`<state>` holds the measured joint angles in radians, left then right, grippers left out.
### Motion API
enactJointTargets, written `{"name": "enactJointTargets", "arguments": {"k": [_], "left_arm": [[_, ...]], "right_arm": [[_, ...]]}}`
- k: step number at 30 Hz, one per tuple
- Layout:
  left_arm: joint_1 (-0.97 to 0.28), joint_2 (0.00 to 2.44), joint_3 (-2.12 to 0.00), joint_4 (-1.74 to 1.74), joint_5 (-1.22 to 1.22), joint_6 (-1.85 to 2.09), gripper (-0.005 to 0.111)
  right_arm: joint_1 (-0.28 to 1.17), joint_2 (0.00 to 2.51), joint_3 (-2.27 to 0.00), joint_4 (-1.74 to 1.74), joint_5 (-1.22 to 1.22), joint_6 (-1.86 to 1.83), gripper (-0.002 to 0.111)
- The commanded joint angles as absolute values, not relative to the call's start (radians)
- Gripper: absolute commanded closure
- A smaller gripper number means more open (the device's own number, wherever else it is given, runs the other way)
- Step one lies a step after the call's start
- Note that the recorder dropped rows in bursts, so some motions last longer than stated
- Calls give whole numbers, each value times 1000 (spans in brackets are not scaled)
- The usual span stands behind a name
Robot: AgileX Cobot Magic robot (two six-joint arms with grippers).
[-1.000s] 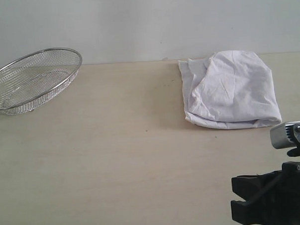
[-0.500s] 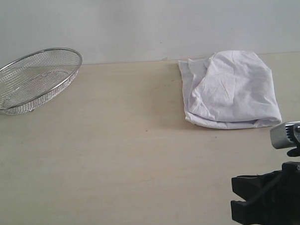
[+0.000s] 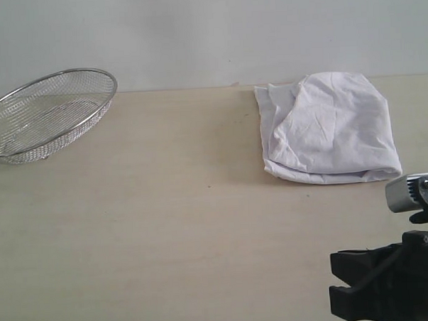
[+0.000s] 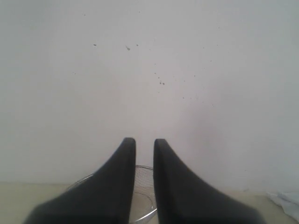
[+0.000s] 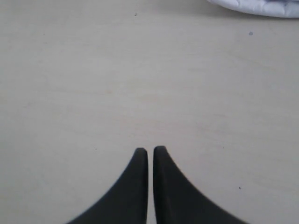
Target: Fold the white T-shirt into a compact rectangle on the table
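Across the middle of the surface (image 3: 167,226) you have wide bare room. It runs from the wire basket (image 3: 45,114) at the far left to the white T-shirt (image 3: 330,127), which lies bunched and folded over at the far right, its back edge close to the wall (image 3: 208,33). Your right tool (image 5: 150,150) hangs pressed together over bare surface, on the near side of the shirt and apart from it. Your left tool (image 4: 145,141) faces the wall with its tips slightly parted, it seems, pinching nothing, and the basket shows beyond them.
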<state>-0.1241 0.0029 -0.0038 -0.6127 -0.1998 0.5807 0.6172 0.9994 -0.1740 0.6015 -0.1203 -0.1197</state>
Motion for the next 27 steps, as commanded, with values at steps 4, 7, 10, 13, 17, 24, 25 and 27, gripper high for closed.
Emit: {"name": "enactJointTargets", "arguments": {"k": [4,7,10,13,17,24,25,27], "left_arm": [[-121,0,0,-472,0,519,93],[-121,0,0,-274,139,310,93],[-121,0,0,-90,257,53,93],[-121,0,0,-32,297,-73,93],[-121,0,0,-32,297,-76,93],[-121,0,0,-32,297,-76,93],[-121,0,0,-32,297,-76,93],[-121,0,0,-32,297,-76,93]], "right_arm": [[618,990,-168,597,-132,-121,108],[618,990,-168,597,-137,-121,108],[618,990,-168,597,-137,-121,108],[618,990,-168,597,-137,-121,108],[618,990,-168,597,-137,-121,108],[618,990,-168,597,-137,-121,108],[618,990,-168,597,-137,-121,108],[618,990,-168,597,-137,-121,108]]}}
